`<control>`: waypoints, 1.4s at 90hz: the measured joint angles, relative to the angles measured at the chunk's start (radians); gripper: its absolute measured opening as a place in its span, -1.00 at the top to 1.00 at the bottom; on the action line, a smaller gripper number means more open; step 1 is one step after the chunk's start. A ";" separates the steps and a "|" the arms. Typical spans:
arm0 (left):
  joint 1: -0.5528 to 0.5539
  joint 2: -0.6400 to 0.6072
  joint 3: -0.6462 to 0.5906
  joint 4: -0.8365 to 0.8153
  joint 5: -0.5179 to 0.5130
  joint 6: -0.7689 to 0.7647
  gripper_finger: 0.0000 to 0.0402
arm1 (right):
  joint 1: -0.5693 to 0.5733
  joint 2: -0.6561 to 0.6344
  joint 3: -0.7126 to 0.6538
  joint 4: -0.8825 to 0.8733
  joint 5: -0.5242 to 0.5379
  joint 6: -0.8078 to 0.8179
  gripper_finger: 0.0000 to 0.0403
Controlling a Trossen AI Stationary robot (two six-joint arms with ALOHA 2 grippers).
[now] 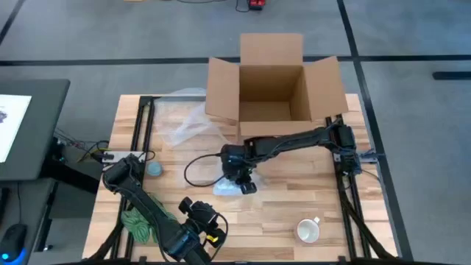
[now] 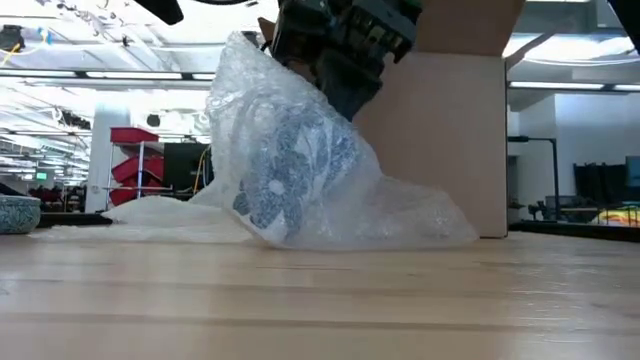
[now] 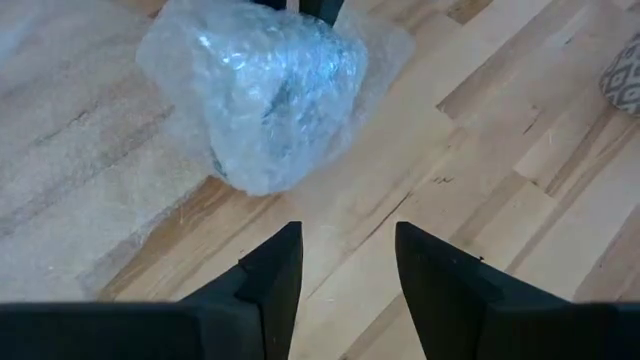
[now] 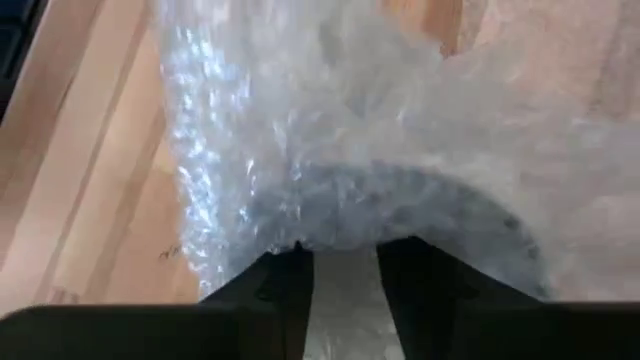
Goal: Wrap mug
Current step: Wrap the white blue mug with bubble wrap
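The right gripper (image 1: 243,182) is at the bubble wrap (image 2: 300,170) over the mug (image 2: 290,180), its fingers parted, while the left gripper (image 3: 345,270) (fingers parted, empty) waits nearby.

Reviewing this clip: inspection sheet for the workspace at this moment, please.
Surface: wooden table.
Job's things: mug wrapped in bubble wrap; second mug bare; spare wrap sheet.
Clutter: open cardboard box; green cloth; small blue bowl.
Grippers: right tool open at the wrap; left tool open, facing the bundle, apart from it.
Cables: black loop on the table.
Surroundings: monitor beside the table.
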 joint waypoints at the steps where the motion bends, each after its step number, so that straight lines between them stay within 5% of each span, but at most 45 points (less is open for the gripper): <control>1: 0.000 0.000 0.000 0.000 0.000 0.000 0.30 | 0.000 0.000 0.004 -0.005 0.000 0.000 0.46; 37: 0.000 0.000 0.000 0.000 0.000 0.000 0.30 | 0.010 -0.002 0.096 -0.091 -0.003 -0.024 0.47; 87: 0.001 0.000 0.001 0.022 -0.001 0.033 0.30 | 0.013 0.165 0.073 0.110 -0.003 0.000 0.47; 126: -0.022 -0.001 0.001 0.035 0.050 0.016 0.30 | 0.018 0.152 0.175 -0.002 0.002 -0.005 0.47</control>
